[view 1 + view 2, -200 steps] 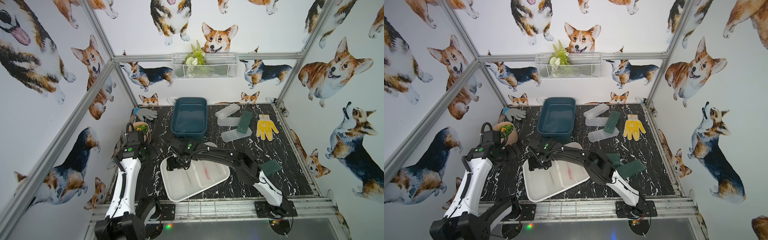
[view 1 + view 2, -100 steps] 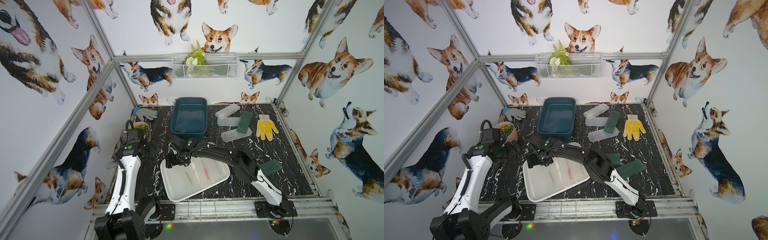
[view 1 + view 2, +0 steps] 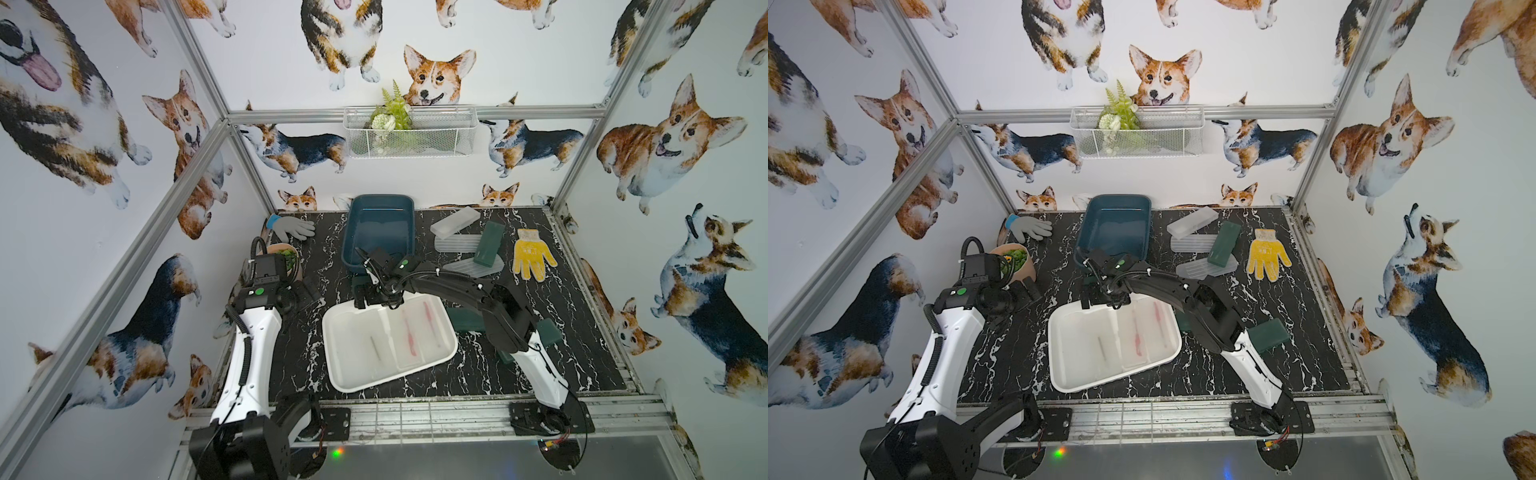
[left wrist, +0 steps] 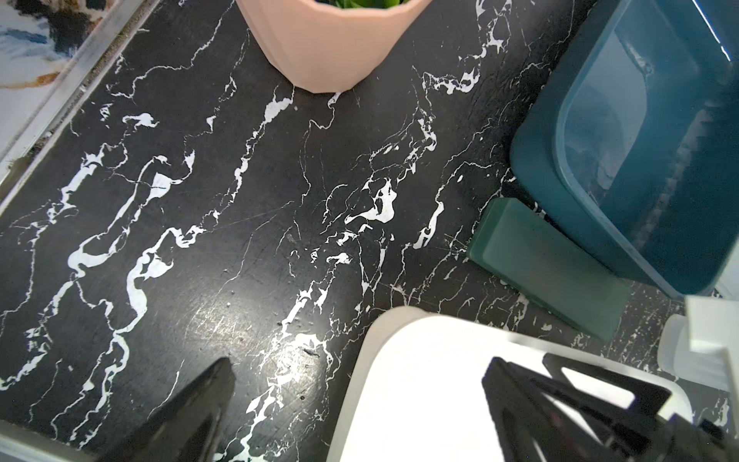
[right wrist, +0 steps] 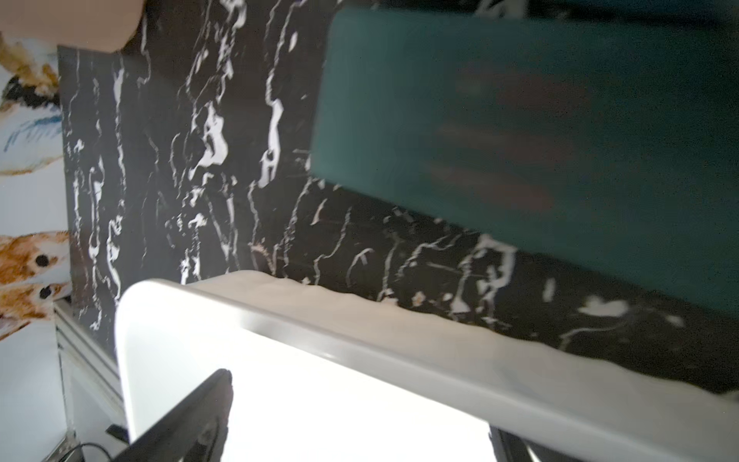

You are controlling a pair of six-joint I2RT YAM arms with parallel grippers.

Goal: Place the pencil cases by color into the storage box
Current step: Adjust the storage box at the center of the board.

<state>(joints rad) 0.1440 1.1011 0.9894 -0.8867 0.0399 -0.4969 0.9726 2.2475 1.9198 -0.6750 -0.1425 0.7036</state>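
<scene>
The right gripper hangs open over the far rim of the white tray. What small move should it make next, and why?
Probably move the right gripper just past the white tray and lower it over the dark green pencil case lying between that tray and the blue bin. Its jaws stand open and empty, and this case looks nearest.

No legible txt anywhere.

White storage box (image 3: 349, 345), desk (image 3: 561, 374) centre, holds frosted pencil cases (image 3: 409, 338) lying flat. 1 green pencil case (image 4: 548, 268) lies flat beside teal storage box (image 3: 380, 232).
</scene>
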